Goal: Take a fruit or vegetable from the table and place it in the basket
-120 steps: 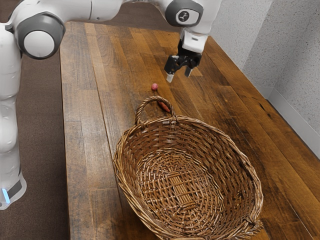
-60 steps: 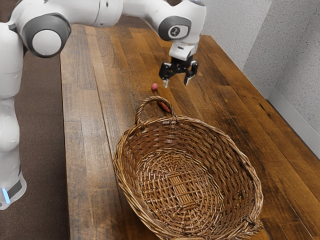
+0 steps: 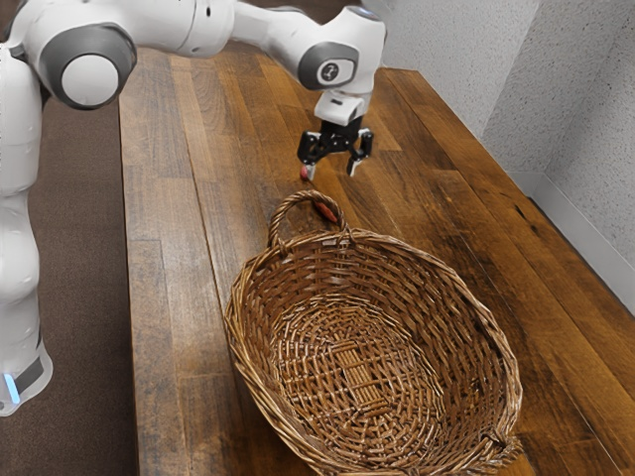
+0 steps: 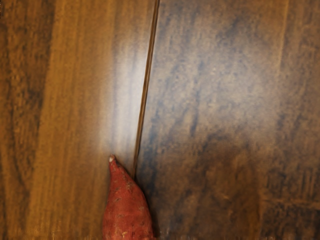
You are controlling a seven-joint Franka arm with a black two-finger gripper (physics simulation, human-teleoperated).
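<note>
Item, left: my white jointed arm, reaching right. Item, far, centre: a small, round pinkish-red thing, partly masked by my black two-finger gripper; contact, I cannot tell. Item, slightly right and nearer: a long red vegetable on the brown plank table, outside and beyond the arched handle of the deep brown wicker basket. I take it for the tapered red sweet potato in the wrist view. Probable handling: stiff, fairly weighty, dry-skinned, hardly fragile, apt to roll. Best hold: across the thick middle, clear of the narrow tip. Item, above: the gripper, fingers well apart, holding nothing. Item, right and near: the basket, open-topped, upright.
</note>
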